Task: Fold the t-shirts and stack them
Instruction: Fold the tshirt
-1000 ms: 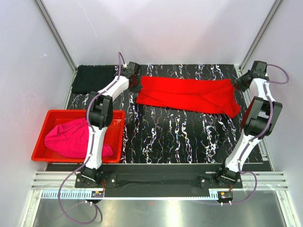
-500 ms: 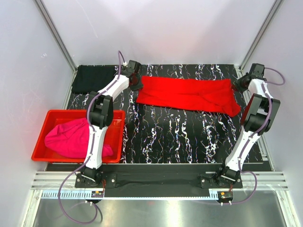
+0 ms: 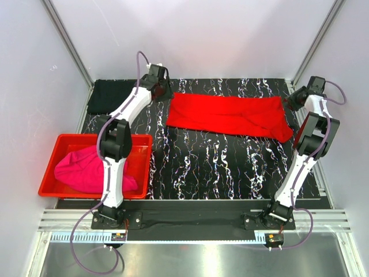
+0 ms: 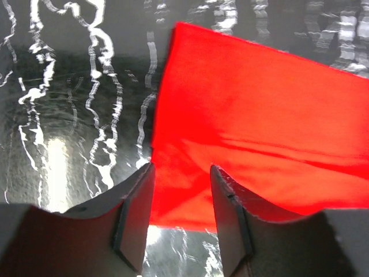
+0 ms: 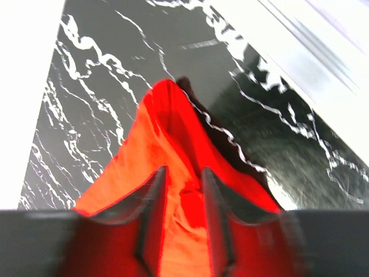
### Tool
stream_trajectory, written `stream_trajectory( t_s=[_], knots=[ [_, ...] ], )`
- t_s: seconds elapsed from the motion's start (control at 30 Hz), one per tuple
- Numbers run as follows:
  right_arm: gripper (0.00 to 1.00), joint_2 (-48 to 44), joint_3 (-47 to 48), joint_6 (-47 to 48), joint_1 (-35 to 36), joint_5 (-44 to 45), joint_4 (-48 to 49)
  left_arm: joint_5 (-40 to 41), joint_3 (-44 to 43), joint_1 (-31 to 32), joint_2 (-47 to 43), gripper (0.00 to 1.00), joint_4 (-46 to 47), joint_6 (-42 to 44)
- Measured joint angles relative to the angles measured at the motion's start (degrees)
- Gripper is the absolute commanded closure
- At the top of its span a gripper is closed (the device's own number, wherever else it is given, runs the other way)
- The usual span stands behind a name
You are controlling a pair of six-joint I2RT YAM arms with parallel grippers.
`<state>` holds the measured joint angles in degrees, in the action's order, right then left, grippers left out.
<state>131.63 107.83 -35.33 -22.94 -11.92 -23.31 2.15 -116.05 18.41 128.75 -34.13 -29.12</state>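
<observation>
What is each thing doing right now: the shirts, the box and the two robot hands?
red t-shirt, folded into a long strip, lying flat.
black t-shirt, folded, flat at the far left.
pink t-shirt, crumpled in the bin.
red bin, upright, holding the pink t-shirt.
left gripper, open, over the red t-shirt's left end.
right gripper, open, over its right end.

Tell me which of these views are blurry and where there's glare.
Right wrist: the jaws blurry, the table's veins and the red t-shirt fairly sharp, the white rail at upper right streaked. Left wrist: mostly sharp, a bright glare patch on the glossy table near the jaws. Top external: crisp, evenly lit, soft shadows only.
</observation>
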Motion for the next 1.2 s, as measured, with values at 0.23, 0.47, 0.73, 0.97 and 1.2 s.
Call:
stream_trajectory(
  t_s=[0.23, 0.47, 0.73, 0.97, 1.2],
  knots=[
    [0.43, 0.2, 4.2, 2.6, 0.0, -0.7, -4.2, -7.2, 7.5, 0.9, -5.8, 0.55, 5.6, 0.4],
    [0.45, -13.4, -9.8, 4.2, 0.3, -0.8, -6.3, -11.9, 16.4, 1.6, -5.7, 0.66, 7.1, -0.7],
    [0.81, -25.7, -29.4, 3.7, 0.8, -1.0, -0.8, -12.8, 16.7, 0.9, -3.4, 0.72, 6.7, -1.3],
    [0.85, -22.2, -35.1, 4.1, 0.7, 2.7, 1.1, -13.1, 14.7, -0.2, 1.3, 0.72, 4.3, -1.5],
    [0.83, -19.2, -34.2, 4.4, -0.7, 8.1, 0.4, -13.2, 13.2, -1.4, 2.0, 0.74, 1.9, -1.9]
  ],
)
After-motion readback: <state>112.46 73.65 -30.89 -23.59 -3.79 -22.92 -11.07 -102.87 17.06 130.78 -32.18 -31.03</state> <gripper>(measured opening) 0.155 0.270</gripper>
